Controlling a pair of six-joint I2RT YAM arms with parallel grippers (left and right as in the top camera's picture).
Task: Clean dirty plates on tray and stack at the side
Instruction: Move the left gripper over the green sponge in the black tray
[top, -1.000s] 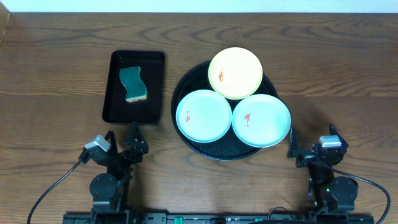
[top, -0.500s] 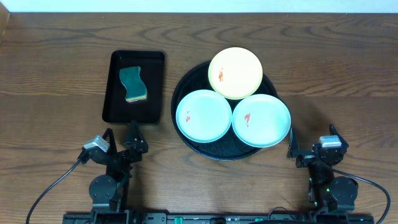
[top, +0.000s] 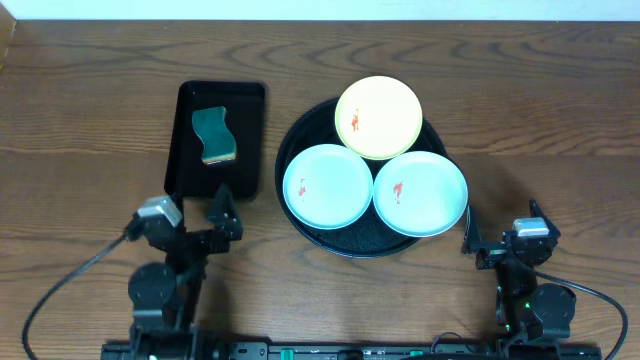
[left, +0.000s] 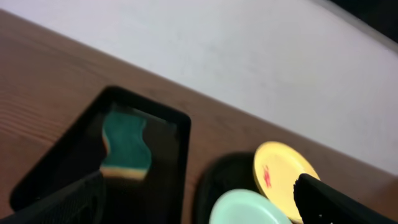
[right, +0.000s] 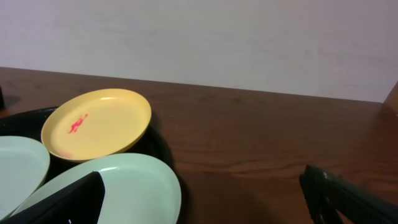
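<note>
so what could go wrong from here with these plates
The yellow round plate overhangs the round black tray's far rim, crowded against the left mint-green plate and right mint-green plate; lifting one could drag or tip a neighbour.
The green sponge lies inside the walled rectangular black tray; the open left gripper might clip that wall reaching in.

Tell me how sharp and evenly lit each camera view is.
Overhead: sharp and evenly lit, though the yellow plate is washed out almost to white, and a soft shadow falls right of the round tray. Left wrist: blurred throughout, the sponge soft-edged. Right wrist: the yellow plate is crisp, but the camera's own dark fingers sit out of focus in the bottom corners.
</note>
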